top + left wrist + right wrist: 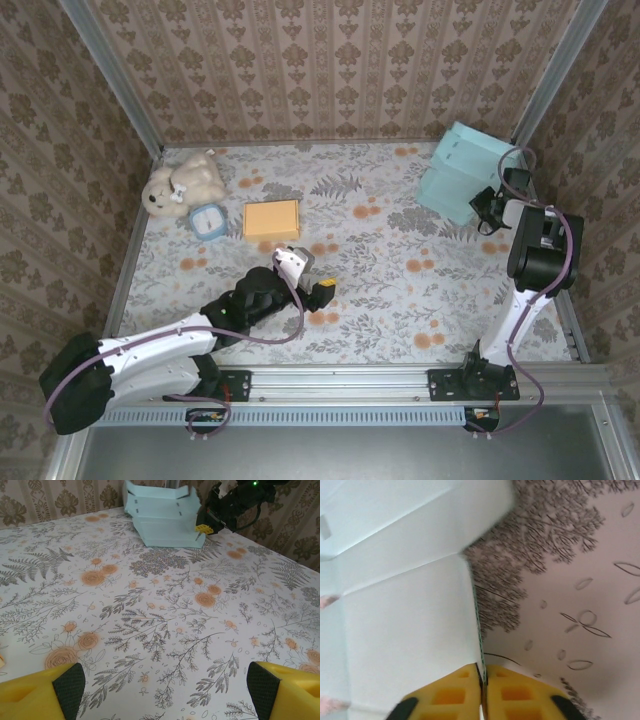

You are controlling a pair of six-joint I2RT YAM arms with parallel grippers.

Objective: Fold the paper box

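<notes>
Overhead view of a counter [400,300] covered in a floral cloth, walled on three sides by brown patterned wallpaper [330,70]. A pale blue paper box [455,170], partly folded with its panels standing loosely, sits in the far right corner. The right gripper [488,210] is at the near right edge of the box, and its arm rises along the right side of the counter. In the right wrist view its yellow jaws are pressed together on the thin edge of one pale panel of the box, with the cloth beside it. The left gripper [322,293] is raised over the middle of the counter, pointing right, well apart from the box. In the left wrist view its jaws stand wide and hold nothing. Bare cloth lies between them, and the box and right gripper are seen across the counter. At the far left lie a cream teddy bear [185,183], a small blue alarm clock [208,221] just beside it, and a flat orange square [271,219] to the right of the clock.
</notes>
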